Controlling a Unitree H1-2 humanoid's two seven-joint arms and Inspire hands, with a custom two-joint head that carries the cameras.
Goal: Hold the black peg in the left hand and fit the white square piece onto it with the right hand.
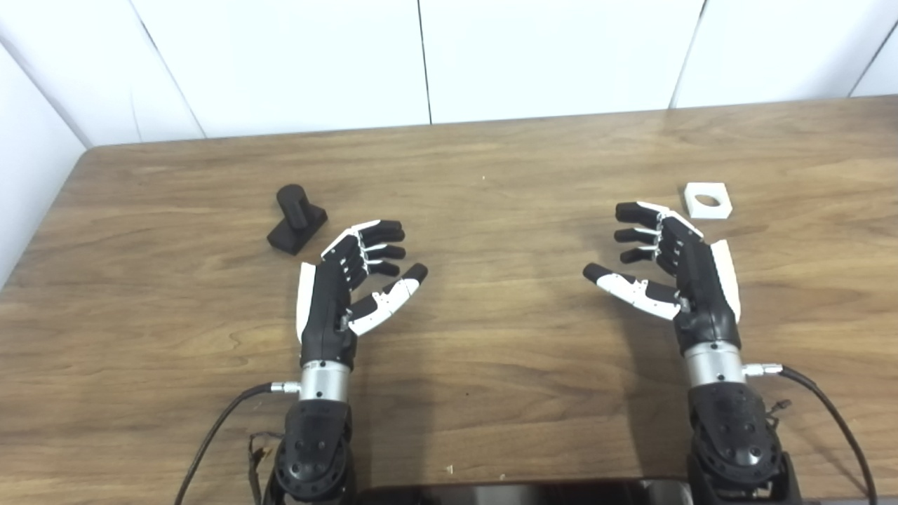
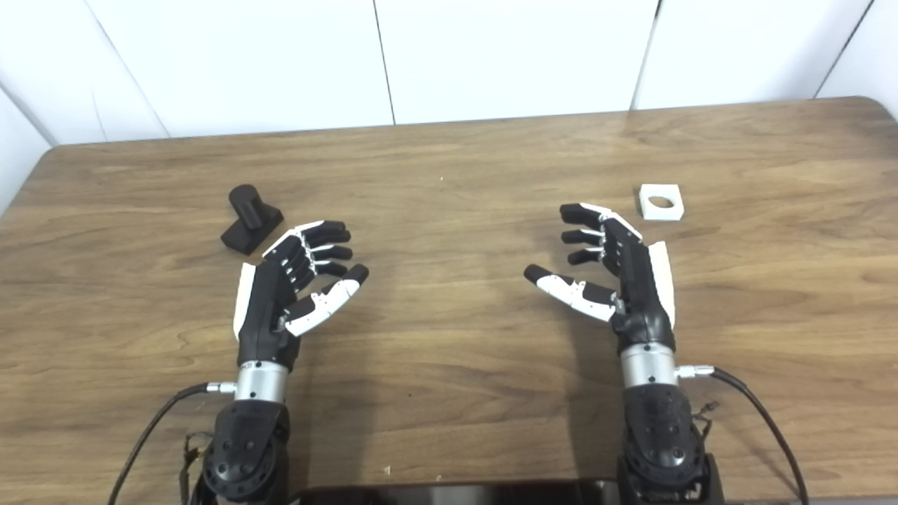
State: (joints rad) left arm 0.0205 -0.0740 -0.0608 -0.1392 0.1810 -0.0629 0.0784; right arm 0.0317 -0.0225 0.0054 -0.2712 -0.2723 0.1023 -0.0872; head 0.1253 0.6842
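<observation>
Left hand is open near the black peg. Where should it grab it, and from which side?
Probably the square base: the black peg stands upright, post pointing up, base flat on the counter. Come from the near right, leaving the post bare for the white square piece.

The wooden counter [image 1: 491,365] carries a black peg [image 1: 296,219] on its square base at the left, and a white square piece [image 1: 707,200] with a round hole lying flat at the right, well apart.
</observation>
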